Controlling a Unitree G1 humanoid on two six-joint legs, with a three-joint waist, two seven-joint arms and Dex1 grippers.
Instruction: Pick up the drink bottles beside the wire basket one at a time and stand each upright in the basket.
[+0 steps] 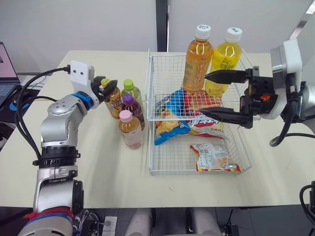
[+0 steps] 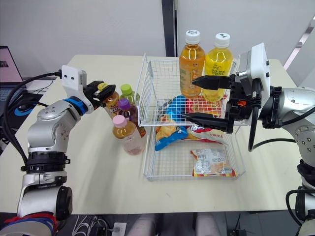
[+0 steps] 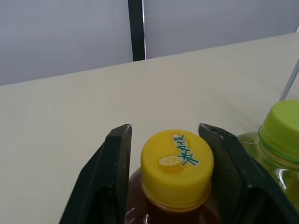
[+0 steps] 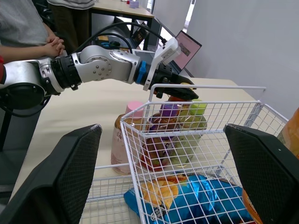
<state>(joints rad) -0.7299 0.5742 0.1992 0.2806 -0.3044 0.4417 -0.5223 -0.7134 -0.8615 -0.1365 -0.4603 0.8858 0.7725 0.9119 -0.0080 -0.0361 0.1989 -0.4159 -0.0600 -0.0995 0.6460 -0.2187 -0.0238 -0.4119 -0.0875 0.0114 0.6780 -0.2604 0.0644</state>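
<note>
Four small bottles stand on the table left of the wire basket (image 1: 150, 143): a brown one with a yellow cap (image 3: 177, 161), one with a green cap (image 1: 129, 87), one with a purple cap (image 1: 129, 104) and one with a pink cap (image 1: 130, 129). My left gripper (image 1: 107, 87) is open, its fingers (image 3: 117, 172) on either side of the yellow cap with a slim gap. An orange bottle (image 1: 197, 61) and a yellow bottle (image 1: 224, 61) stand upright at the basket's far end. Over the basket, my right gripper (image 1: 203, 93) hangs wide open and empty.
Snack bags lie in the basket, a blue one (image 1: 170, 120) in the middle and a small packet (image 1: 214, 157) near the front. A laptop (image 1: 6, 73) and cables lie at the table's left edge. A person (image 4: 28, 28) stands off to my left.
</note>
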